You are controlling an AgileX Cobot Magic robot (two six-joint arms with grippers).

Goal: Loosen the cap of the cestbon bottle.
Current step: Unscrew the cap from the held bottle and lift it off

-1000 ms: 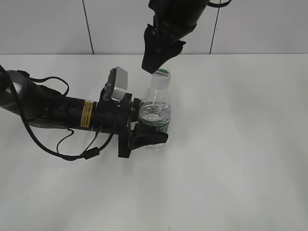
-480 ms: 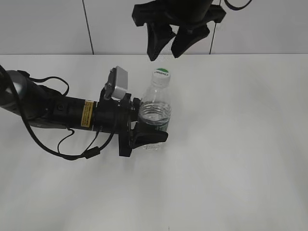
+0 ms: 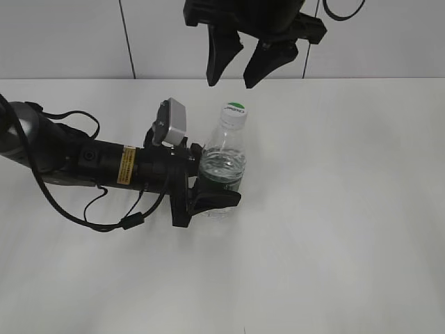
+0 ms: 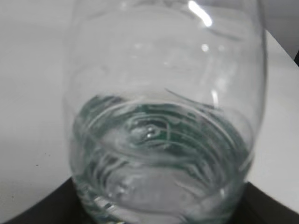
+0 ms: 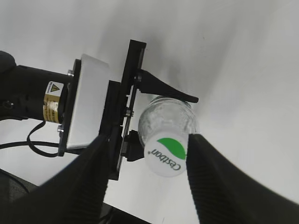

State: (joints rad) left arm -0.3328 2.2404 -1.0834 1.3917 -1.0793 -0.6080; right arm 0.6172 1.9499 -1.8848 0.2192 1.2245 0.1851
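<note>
Bottle (image 3: 224, 165) stood upright on table (image 3: 334, 229), left gripper (image 3: 208, 191) clamped around its label band. Right gripper (image 3: 243, 66) hung above cap (image 3: 234, 111), jaws wide, not touching. Cap on; loosening judged not yet done.

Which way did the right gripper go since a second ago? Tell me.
Yes. The right gripper kept its height and turned; against the wall's base line, its fingertips now sit just below it, clear of the cap.

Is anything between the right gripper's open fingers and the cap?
No. In the exterior view the right gripper hangs open above the cap with only bare gap between; the right wrist view agrees.
</note>
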